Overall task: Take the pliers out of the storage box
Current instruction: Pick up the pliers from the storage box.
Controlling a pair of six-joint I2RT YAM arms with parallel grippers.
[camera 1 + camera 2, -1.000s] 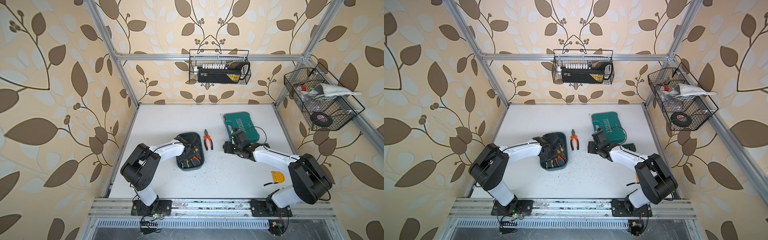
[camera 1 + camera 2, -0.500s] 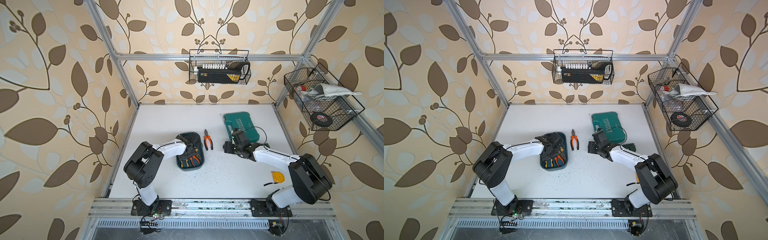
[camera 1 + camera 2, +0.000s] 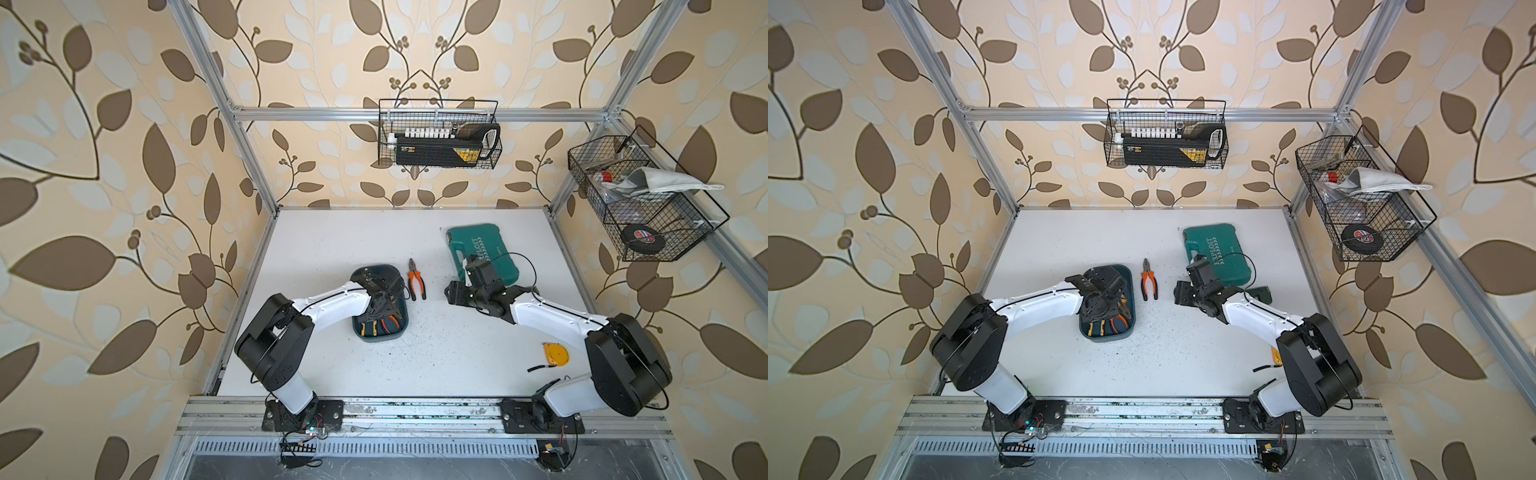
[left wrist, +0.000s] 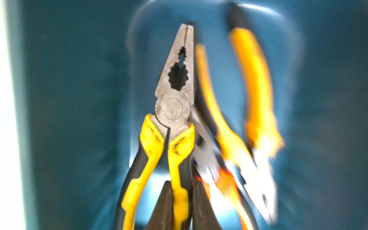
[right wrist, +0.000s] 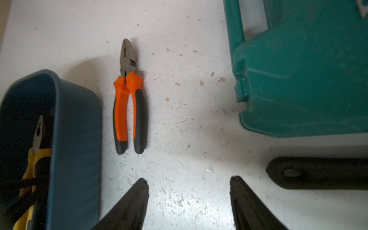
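On the desk [image 3: 436, 365], storage box [image 3: 380, 337] left of centre with pliers [image 3: 386, 324] in it. Just right of the box, loose pliers [image 3: 417, 284] on the desk. Further right and behind, tool case [image 3: 490, 249]; tape measure [image 3: 556, 354] front right.

The box [image 5: 75, 139] is showing dark blue-teal. The orange pliers [image 5: 127, 85] are wearing orange-and-black handles and dark jaws, the yellow pliers [image 4: 173, 111] yellow-and-black handles and grey jaws. The case [image 5: 298, 79] is looking green, the table [image 5: 189, 129] speckled white, the walls [image 3: 124, 166] cream with brown leaves.

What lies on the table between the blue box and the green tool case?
One orange-handled pliers, lying flat, touching neither the box nor the case; the right wrist view shows it.
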